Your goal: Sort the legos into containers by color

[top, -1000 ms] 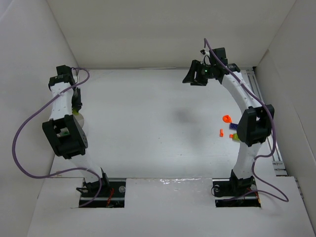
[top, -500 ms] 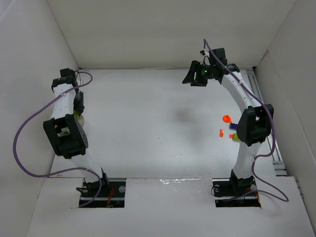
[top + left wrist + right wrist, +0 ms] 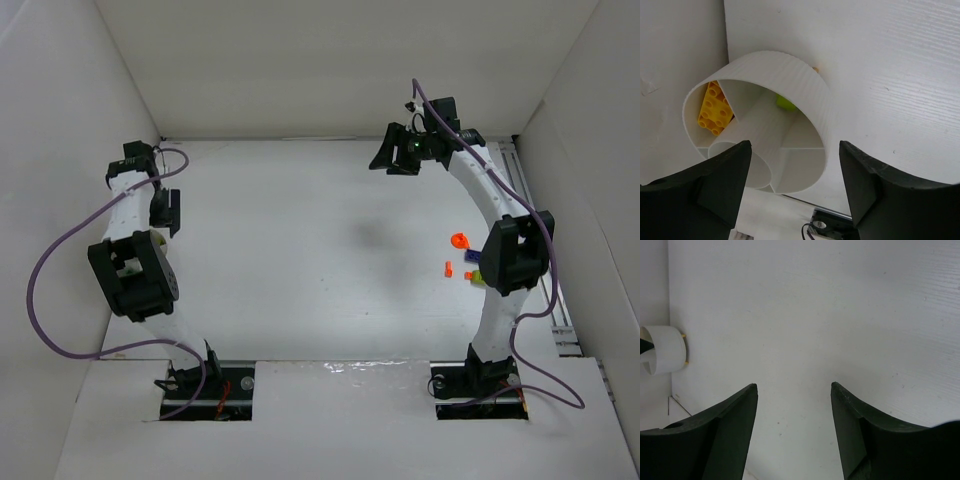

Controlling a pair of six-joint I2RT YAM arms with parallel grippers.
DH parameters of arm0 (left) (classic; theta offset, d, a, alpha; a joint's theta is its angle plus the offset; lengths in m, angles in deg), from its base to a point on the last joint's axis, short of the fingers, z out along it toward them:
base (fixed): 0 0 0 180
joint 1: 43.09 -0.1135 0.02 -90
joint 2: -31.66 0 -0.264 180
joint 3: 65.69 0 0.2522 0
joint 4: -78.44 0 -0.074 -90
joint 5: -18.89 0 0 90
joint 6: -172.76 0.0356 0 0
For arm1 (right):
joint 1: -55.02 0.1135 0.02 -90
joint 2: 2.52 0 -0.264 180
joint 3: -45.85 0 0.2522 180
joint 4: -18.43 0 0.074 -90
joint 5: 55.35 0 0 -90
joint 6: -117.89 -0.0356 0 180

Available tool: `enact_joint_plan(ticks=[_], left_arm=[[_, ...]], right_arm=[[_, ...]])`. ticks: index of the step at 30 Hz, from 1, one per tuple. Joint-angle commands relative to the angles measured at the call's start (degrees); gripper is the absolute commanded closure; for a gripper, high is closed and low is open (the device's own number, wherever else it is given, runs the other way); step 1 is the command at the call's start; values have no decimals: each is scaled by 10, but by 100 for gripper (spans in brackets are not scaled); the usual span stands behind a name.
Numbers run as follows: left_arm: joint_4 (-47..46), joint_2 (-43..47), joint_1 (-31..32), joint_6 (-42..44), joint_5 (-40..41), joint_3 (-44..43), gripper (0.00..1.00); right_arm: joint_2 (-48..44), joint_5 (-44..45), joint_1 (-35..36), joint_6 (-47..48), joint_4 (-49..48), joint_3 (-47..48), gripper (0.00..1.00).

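A round white container (image 3: 790,85) with inner dividers stands against the left wall. A yellow lego (image 3: 715,107) lies in one compartment and a green lego (image 3: 785,103) in another. My left gripper (image 3: 795,145) hangs open just above the container, with nothing between its fingers; in the top view the left gripper (image 3: 166,210) is at the far left. My right gripper (image 3: 393,158) is raised at the back right. That right gripper (image 3: 794,385) is open and empty over bare floor. Orange legos (image 3: 459,240), a purple one (image 3: 470,259) and a yellow-green one (image 3: 478,277) lie beside the right arm.
White walls close in the floor on the left, back and right. The container (image 3: 662,350) shows far off at the left edge of the right wrist view. A small orange thing (image 3: 815,69) peeks out behind the container's rim.
My left gripper's jaws have spread apart over the container, and its wrist has shifted slightly. The right arm and the legos beside it have not moved.
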Motion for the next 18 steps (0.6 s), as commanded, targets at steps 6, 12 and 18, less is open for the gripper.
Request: enact_joint_plan(ticks=[6, 12, 18], left_arm=[[-78, 111, -6, -16, -70, -70, 32], [-117, 125, 29, -16, -188, -148, 48], [-148, 160, 145, 9, -247, -97, 42]], right_arm=[[-10, 11, 2, 15, -14, 8, 41], [-23, 5, -38, 44, -9, -38, 59], [-86, 14, -141, 136, 37, -178, 55]])
